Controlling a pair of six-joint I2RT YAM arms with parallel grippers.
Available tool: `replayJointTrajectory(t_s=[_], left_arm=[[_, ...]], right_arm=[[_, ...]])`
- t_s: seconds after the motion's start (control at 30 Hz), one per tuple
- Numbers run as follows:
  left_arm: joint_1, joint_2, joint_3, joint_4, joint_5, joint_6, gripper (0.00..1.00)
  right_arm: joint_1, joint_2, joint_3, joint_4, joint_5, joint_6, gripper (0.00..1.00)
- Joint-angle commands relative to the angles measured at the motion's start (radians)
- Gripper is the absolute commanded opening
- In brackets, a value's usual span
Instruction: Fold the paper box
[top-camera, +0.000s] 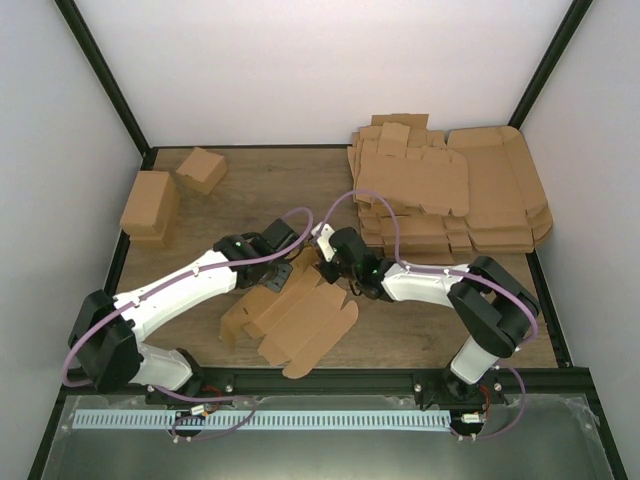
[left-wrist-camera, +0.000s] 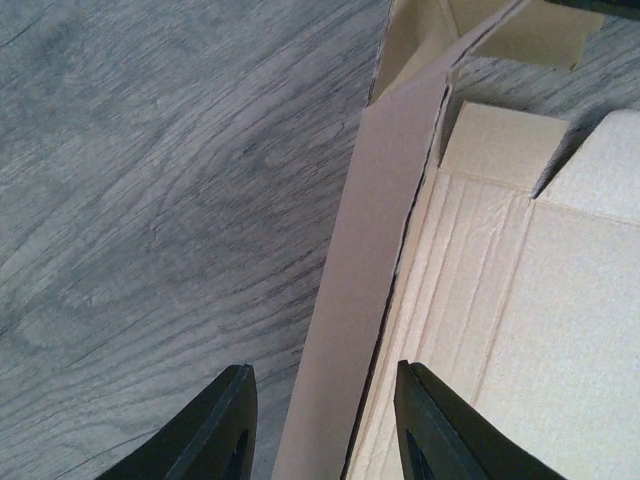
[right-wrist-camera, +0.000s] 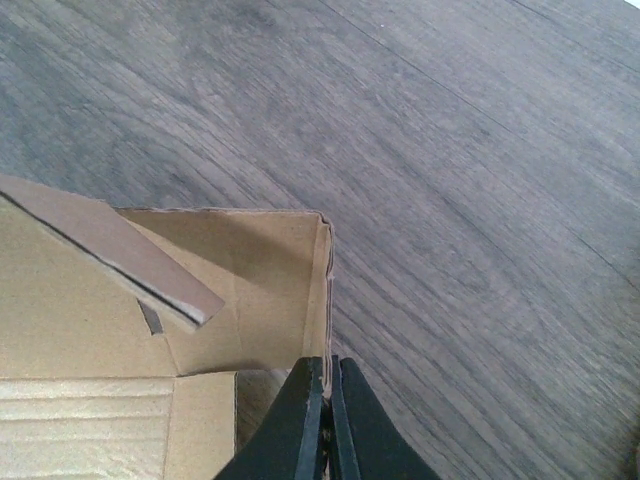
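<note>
The paper box (top-camera: 300, 322) is laid partly folded on the table (top-camera: 270, 185), near its front edge. The left tool (left-wrist-camera: 322, 368) is held part open, a raised side flap (left-wrist-camera: 370, 250) being straddled by its fingers (left-wrist-camera: 225, 430) with a gap left on the outer side. The right tool (right-wrist-camera: 325, 365) is closed at an upright end wall (right-wrist-camera: 270, 290); whether the wall is pinched cannot be told.

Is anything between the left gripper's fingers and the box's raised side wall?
Nothing visible stands in the way. The left gripper is open astride the paper box's side wall. Only bare table shows in the gap on the outer side, and only the box's own floor on the inner side.
</note>
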Motion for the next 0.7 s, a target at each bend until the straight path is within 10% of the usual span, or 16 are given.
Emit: replayJointTrajectory(t_s=[0.0,0.67], left_arm=[[-0.007,-0.015,0.014,-0.009,-0.003,-0.005,0.39],[-0.192,0.078,0.078,-0.037,-0.210,-0.101,0.04]], right_arm=[[-0.024,-0.013,0.026,0.012,0.011,-0.031,0.01],[-0.043,-0.035,0.087,-0.116,-0.047,0.118,0.01]])
